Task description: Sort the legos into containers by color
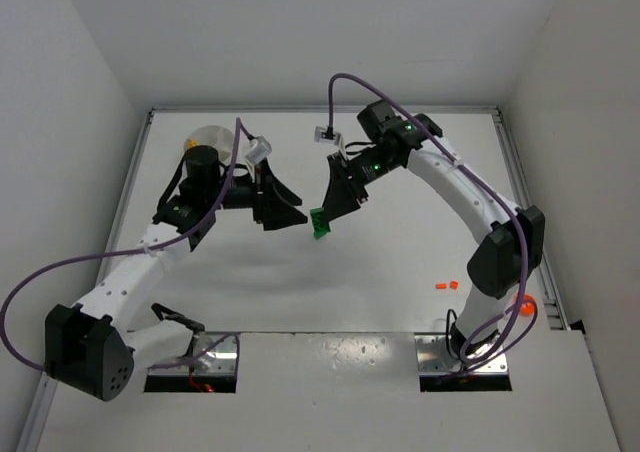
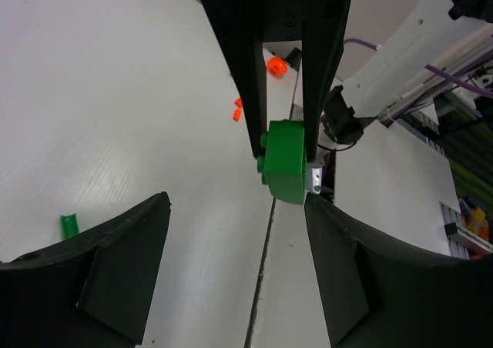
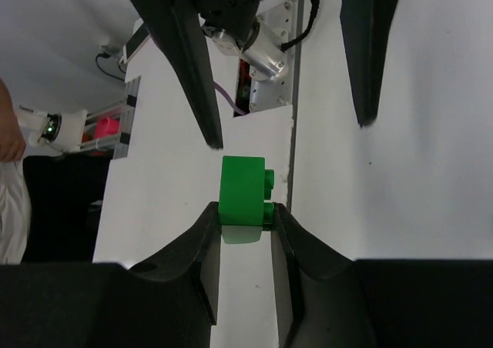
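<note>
My right gripper (image 1: 322,222) (image 3: 245,209) is shut on a green lego brick (image 3: 243,188) (image 1: 320,222) (image 2: 285,162) and holds it above the table's middle. My left gripper (image 1: 297,210) (image 2: 237,202) faces it from the left, open, its fingertips (image 3: 202,94) just short of the brick, one to each side. A small green lego (image 2: 69,225) lies on the table below. Two small orange legos (image 1: 445,285) (image 2: 237,111) and a rounder orange piece (image 1: 520,302) (image 2: 276,66) lie at the right. The white dish (image 1: 212,135) at the back left is partly hidden by the left arm; something yellow (image 1: 190,145) shows in it.
White walls (image 1: 80,72) close in the table at the left, back and right. Two mounting cut-outs (image 1: 195,364) sit at the near edge by the arm bases. A seam (image 2: 266,248) runs across the table surface. Purple cables (image 1: 60,267) loop off both arms.
</note>
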Robot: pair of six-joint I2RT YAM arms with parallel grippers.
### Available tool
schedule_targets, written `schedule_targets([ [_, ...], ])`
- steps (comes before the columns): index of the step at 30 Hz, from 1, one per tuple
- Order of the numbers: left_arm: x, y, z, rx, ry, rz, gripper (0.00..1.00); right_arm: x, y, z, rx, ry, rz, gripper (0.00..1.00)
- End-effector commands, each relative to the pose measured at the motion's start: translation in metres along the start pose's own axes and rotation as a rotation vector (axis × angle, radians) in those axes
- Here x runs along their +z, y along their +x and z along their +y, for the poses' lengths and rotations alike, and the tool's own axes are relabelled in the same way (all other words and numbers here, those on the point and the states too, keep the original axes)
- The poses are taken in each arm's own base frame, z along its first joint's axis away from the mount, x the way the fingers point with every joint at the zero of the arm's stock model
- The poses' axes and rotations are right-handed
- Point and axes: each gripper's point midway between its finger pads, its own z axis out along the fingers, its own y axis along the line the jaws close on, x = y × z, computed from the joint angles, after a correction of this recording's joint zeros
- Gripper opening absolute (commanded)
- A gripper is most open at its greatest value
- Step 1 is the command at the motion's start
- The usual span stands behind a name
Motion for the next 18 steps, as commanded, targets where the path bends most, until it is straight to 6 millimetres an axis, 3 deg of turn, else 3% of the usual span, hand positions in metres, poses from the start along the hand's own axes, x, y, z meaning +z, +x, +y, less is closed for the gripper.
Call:
schedule_targets([
  [1,0.009,-0.013,-0.022,0.081,0.081,0.015,0.76,0.004,-0.018,0.014,-0.094,-0.055,-0.033,0.00],
  [11,0.018,-0.007,-0.036,0.117,0.137,0.050,0.72,0.013,-0.020,0.012,-0.136,-0.033,-0.007,0.00],
  [18,0.018,-0.010,-0.039,0.124,0.147,0.047,0.55,0.020,-0.017,0.010,-0.131,-0.017,0.013,0.00],
])
